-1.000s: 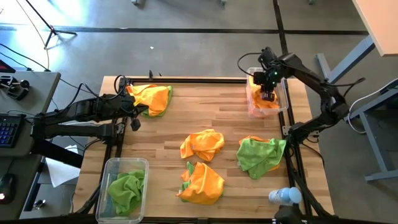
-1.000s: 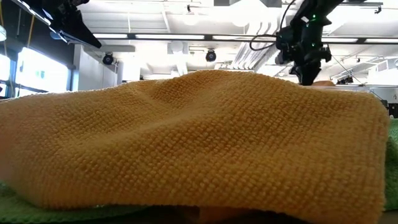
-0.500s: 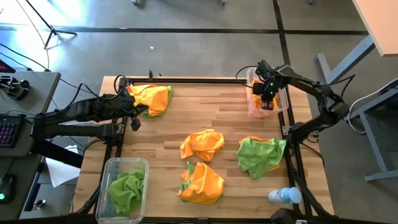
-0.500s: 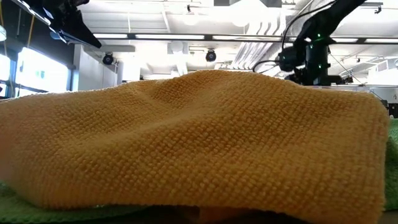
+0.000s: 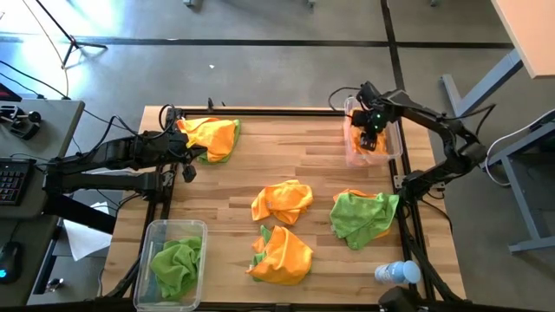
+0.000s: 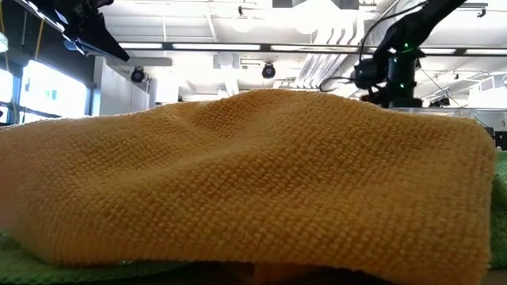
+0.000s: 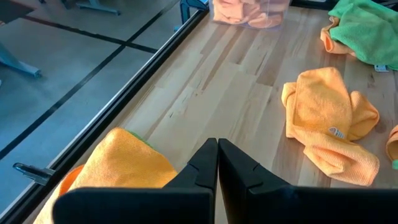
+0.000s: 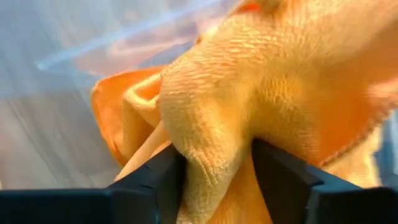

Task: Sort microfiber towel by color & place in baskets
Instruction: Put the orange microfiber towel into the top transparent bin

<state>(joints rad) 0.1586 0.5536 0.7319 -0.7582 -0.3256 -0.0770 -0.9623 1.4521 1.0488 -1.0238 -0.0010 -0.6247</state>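
Left hand [image 7: 217, 163]: fingers together, empty, over the orange-on-green towel pile [image 5: 211, 138] at the worktop's [image 5: 286, 165] far-left corner.
Green basket [image 5: 175, 260]: near-left corner, one green towel inside.
Loose towels: two orange [image 5: 282, 201], [image 5: 282, 253] mid-worktop; green-over-orange [image 5: 364, 215] to the right.
Right hand [image 8: 217, 171]: inside the far-right basket [image 5: 373, 133], opening to release an orange towel [image 8: 249, 81].
Labels: small tag on a towel [image 7: 336, 132], unreadable.
Low view: filled by orange cloth [image 6: 238, 182].

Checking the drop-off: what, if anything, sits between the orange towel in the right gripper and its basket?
Nothing visible. The right gripper already has the orange towel down inside the basket, fingers opening to release it.
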